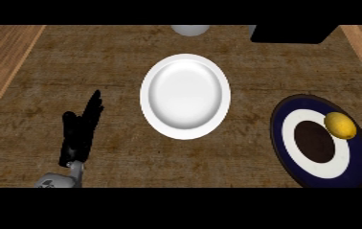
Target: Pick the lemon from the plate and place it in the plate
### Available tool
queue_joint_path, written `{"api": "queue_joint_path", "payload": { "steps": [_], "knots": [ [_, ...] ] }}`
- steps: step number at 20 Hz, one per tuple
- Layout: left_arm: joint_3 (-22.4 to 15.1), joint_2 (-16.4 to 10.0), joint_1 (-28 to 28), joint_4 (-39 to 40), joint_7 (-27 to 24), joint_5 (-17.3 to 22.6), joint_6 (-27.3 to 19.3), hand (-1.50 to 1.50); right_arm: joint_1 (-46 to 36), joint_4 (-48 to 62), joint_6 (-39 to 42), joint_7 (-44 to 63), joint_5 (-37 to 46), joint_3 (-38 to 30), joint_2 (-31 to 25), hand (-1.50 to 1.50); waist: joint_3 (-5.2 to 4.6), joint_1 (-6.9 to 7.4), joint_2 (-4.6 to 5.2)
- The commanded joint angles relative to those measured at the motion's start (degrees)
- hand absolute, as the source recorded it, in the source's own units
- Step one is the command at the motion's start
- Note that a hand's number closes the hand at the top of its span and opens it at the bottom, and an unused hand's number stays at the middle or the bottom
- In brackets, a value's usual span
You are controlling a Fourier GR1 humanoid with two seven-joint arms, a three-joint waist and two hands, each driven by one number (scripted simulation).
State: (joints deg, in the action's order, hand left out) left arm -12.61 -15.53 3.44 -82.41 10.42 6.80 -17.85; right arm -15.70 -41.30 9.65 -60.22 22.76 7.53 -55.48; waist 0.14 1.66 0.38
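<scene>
Head view, lemon (340,125): you see it on the right part of the dark blue plate (278,132).
Feel: likely light, hard and rolly; grab round its middle.
Left hand (79,127): fingers straight, holding nothing.
Right hand: you can't see it.
Room: white plate (185,96) sits well apart, with bare counter (84,65) between.

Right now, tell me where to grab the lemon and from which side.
Take the lemon across its narrow middle, from above: it lies on its side on the right part of the dark plate, top uncovered. It sits far from the left hand, so the right hand, not in view, is probably better.
</scene>
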Motion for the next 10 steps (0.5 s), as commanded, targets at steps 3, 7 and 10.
{"api": "queue_joint_path", "payload": {
  "steps": [3,7,10],
  "knots": [
    [2.2,-1.4,0.0,-1.3,0.2,0.3,1.7,0.0,-3.9,8.5,-0.5,-10.4,5.0,2.2,2.8,-1.5,-0.02,-0.46,-0.15],
    [-0.3,1.9,-0.7,-1.1,1.2,-2.3,-1.0,0.0,-4.6,10.9,-2.0,-12.9,5.7,2.5,3.5,-1.5,0.0,-0.67,-0.14],
    [0.9,1.2,-0.9,-0.5,0.0,-1.8,0.3,0.0,-8.3,13.0,-2.7,-10.7,7.6,3.7,6.1,-1.5,-0.01,-0.33,-0.06]
  ]
}}
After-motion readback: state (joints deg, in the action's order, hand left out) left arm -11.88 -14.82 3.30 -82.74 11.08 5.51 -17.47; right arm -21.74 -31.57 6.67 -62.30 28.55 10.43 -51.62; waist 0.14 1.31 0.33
